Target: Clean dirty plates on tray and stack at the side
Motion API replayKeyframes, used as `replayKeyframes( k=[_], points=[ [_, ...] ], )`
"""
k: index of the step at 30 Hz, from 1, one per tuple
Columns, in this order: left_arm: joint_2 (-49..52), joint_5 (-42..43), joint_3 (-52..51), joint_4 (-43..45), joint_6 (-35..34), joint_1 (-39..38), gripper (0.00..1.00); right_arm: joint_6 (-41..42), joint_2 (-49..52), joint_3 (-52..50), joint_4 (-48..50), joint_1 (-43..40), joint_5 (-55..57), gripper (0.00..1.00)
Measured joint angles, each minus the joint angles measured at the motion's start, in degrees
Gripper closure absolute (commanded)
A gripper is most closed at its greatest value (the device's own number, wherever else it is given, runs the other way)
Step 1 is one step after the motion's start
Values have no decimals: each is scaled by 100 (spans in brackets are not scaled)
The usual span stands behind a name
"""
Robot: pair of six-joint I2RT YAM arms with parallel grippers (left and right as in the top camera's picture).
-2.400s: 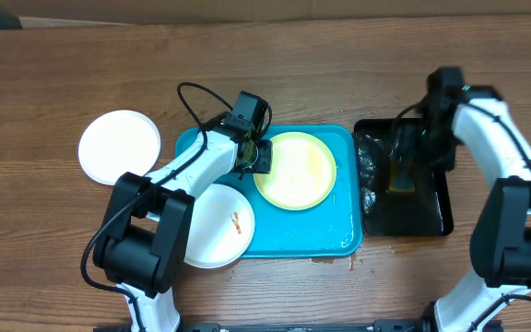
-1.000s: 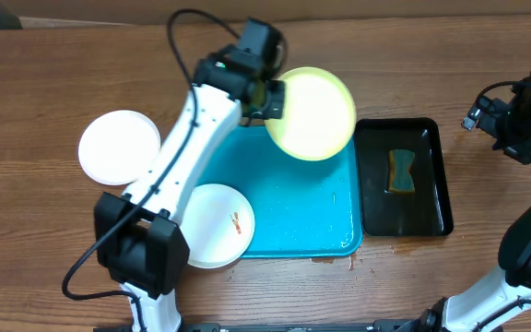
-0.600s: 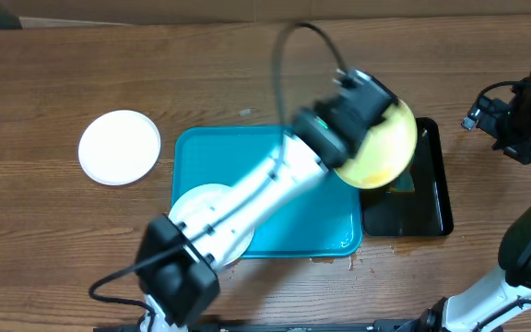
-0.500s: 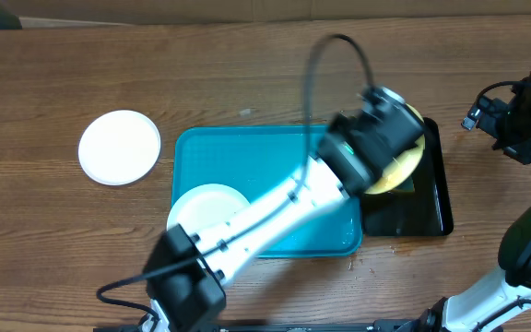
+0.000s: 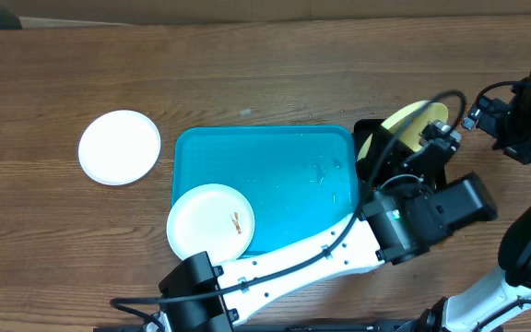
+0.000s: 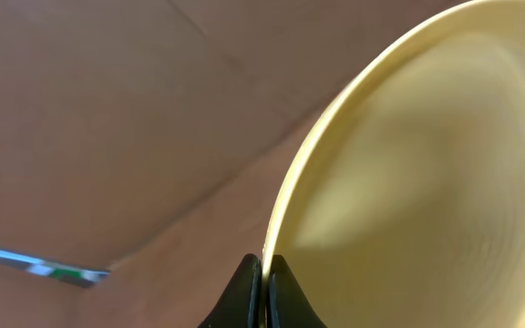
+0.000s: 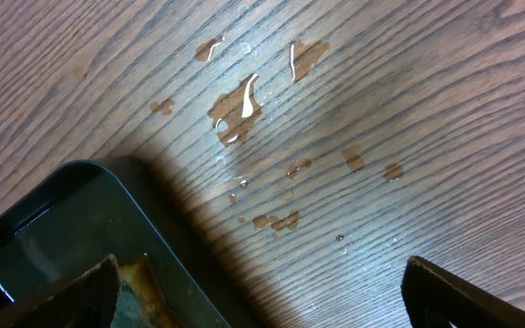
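- Left gripper [image 6: 261, 273]: fingers pressed together, pinching the rim of the smooth, round yellow-green plate [image 6: 408, 182]; plate tilted on edge above the glossy black tray [image 5: 369, 138];
- Right gripper [image 7: 261, 287]: fingers spread wide, holding nothing, over the wet wood-grain table [image 7: 381, 109];
- Turquoise tray [image 5: 284, 161]: rounded corners; carries one smeared white plate [image 5: 210, 221];
- Second white plate [image 5: 119, 147]: on the table, left of the tray.

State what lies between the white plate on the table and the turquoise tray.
Only bare wooden table, between white plate and tray, in the overhead view.
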Motion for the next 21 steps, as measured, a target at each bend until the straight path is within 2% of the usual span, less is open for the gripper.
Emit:
replayKeyframes(
  k=[7, 12, 16, 21],
  points=[
    [0, -315, 0, 74, 256, -101, 96, -2, 0, 0, 0, 0, 0, 0],
    [0, -131, 0, 70, 297, -48, 96, 0, 0, 0, 2, 0, -2, 0],
    [0, 896, 2, -151, 247, 184, 96, 0, 0, 0, -2, 0, -2, 0],
    [0, 2448, 2, -575, -236, 835, 96, 0, 0, 0, 0, 0, 0, 0]
  ],
)
